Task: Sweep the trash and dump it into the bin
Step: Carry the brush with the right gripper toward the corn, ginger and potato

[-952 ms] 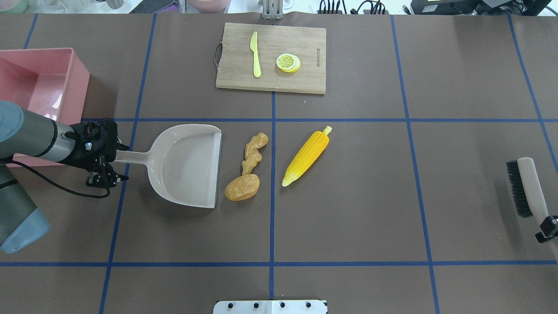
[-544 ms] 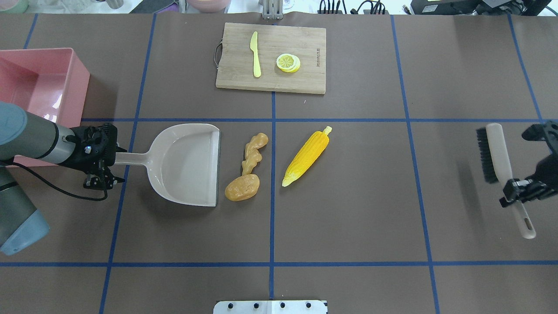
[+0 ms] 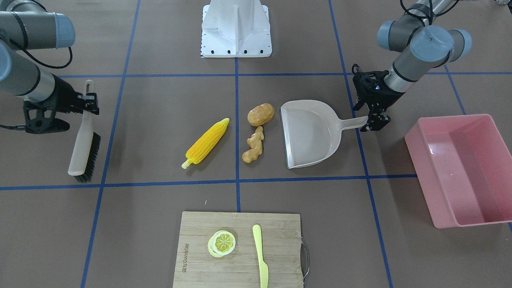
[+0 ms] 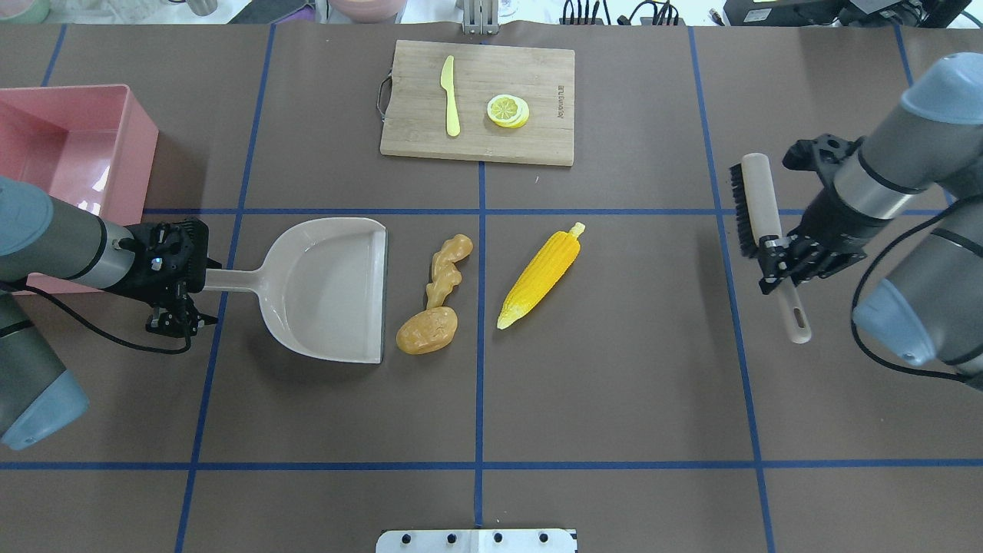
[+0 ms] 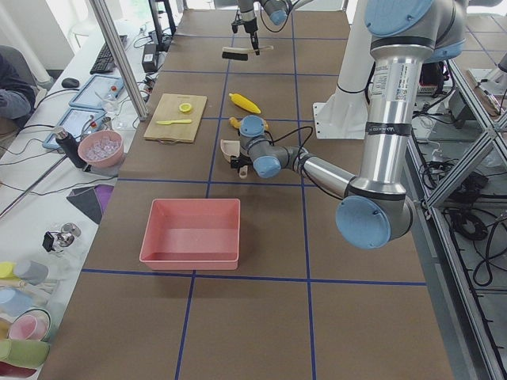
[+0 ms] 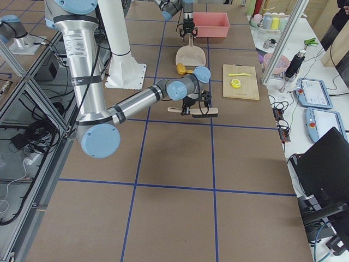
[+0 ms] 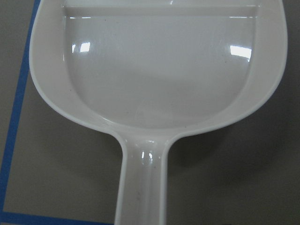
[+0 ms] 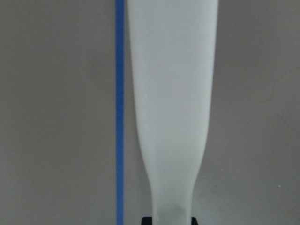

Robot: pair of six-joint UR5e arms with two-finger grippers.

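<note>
The yellow corn cob (image 4: 540,274), the brown potato (image 4: 427,330) and the tan ginger root (image 4: 448,269) lie mid-table, also in the front view: corn (image 3: 208,143), potato (image 3: 261,114), ginger (image 3: 253,146). My left gripper (image 4: 198,278) is open over the handle of the beige dustpan (image 4: 326,288), whose open mouth faces the potato and ginger. The pan fills the left wrist view (image 7: 159,75). The pink bin (image 4: 142,169) stands at the far left. My right gripper (image 4: 777,265) is shut on a brush (image 4: 756,223) with black bristles, right of the corn; its handle (image 8: 171,93) fills the right wrist view.
A wooden cutting board (image 4: 537,69) at the table's far side holds a yellow-green knife (image 4: 450,96) and a lemon slice (image 4: 507,110). The robot's white base plate (image 4: 476,540) is at the near edge. Blue tape lines cross the brown table.
My right arm has come in from the right edge, carrying the brush leftward and toward the far side. The dustpan has barely moved under my left gripper. The trash has not moved.
</note>
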